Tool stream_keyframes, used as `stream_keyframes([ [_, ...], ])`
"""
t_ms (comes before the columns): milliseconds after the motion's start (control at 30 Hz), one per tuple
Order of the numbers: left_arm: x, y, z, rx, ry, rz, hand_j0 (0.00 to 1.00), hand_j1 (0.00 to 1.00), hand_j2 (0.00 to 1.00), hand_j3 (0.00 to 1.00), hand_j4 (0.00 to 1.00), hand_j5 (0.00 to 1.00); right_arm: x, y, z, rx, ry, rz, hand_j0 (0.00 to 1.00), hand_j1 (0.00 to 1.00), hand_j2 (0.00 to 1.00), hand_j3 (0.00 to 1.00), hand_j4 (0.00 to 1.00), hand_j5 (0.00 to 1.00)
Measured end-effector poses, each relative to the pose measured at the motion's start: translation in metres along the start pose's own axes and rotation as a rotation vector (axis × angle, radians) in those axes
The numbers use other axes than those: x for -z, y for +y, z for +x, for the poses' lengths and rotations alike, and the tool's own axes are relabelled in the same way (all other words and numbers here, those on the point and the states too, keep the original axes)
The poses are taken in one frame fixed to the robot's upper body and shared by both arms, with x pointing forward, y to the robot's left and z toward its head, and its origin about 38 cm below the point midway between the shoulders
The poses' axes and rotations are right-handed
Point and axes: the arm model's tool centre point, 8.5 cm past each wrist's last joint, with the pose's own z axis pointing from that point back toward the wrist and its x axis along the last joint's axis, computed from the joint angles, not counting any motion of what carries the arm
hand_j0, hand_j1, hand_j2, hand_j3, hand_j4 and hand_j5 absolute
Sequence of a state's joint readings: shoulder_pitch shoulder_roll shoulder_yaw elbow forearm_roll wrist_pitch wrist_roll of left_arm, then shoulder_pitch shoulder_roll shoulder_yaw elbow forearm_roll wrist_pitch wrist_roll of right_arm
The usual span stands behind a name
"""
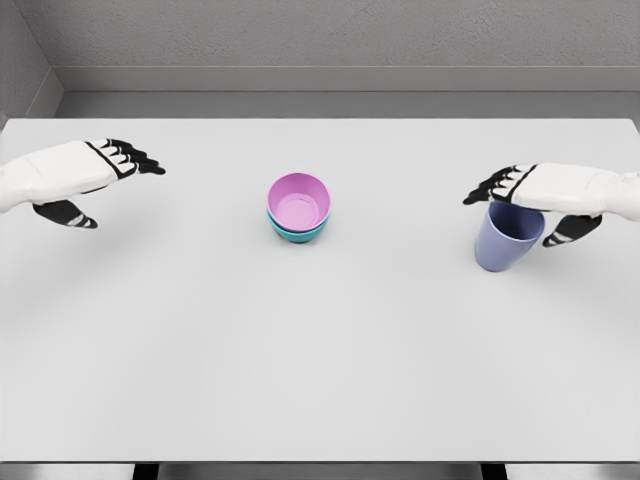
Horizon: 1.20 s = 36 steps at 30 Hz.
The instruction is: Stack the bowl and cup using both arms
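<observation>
A pink bowl (298,200) sits nested inside a teal bowl (297,233) near the middle of the white table (320,380). To the right stands an upright blue-violet cup (507,238). My right hand (520,195) hovers just over the cup's rim, fingers stretched out to the left and thumb hanging behind the cup's right side; it is open and not closed around the cup. My left hand (105,180) floats above the table's left side, open, with nothing in it, well away from the bowls.
The table ends at a grey wall at the back and at a dark edge along the bottom of the view. Nothing else stands on the table besides the bowls and cup.
</observation>
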<state>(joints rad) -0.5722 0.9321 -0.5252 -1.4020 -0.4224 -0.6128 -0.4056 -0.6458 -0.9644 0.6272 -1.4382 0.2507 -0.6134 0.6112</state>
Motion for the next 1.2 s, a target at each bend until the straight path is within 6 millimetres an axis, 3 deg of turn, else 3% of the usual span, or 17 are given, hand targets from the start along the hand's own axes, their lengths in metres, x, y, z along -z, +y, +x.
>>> stream_keyframes([
  [367,-0.001,-0.004,0.001,0.001,0.0,-0.017,1.0,1.0,1.0,1.0,1.0,1.0,0.008,0.01,-0.001,0.018,-0.007,0.031,1.0,1.0,1.0,1.0,1.0,1.0],
  [467,-0.001,-0.004,0.002,0.004,-0.002,-0.017,1.0,1.0,1.0,1.0,1.0,1.0,0.008,0.012,-0.002,0.022,-0.005,0.034,0.73,0.73,0.73,0.73,0.73,0.73],
  [533,-0.001,-0.003,0.002,0.005,-0.003,-0.016,1.0,1.0,1.0,1.0,1.0,1.0,0.008,0.012,-0.002,0.024,-0.005,0.034,0.67,0.67,0.67,0.67,0.67,0.67],
  [733,-0.001,-0.004,0.003,0.004,-0.004,-0.017,1.0,1.0,1.0,1.0,1.0,1.0,0.008,0.012,-0.002,0.024,-0.004,0.035,0.67,0.67,0.67,0.67,0.67,0.67],
  [1200,-0.001,-0.004,0.005,0.009,-0.01,-0.017,1.0,1.0,1.0,1.0,1.0,1.0,0.007,-0.009,-0.003,-0.01,-0.002,0.001,0.67,0.67,0.67,0.67,0.67,0.67],
])
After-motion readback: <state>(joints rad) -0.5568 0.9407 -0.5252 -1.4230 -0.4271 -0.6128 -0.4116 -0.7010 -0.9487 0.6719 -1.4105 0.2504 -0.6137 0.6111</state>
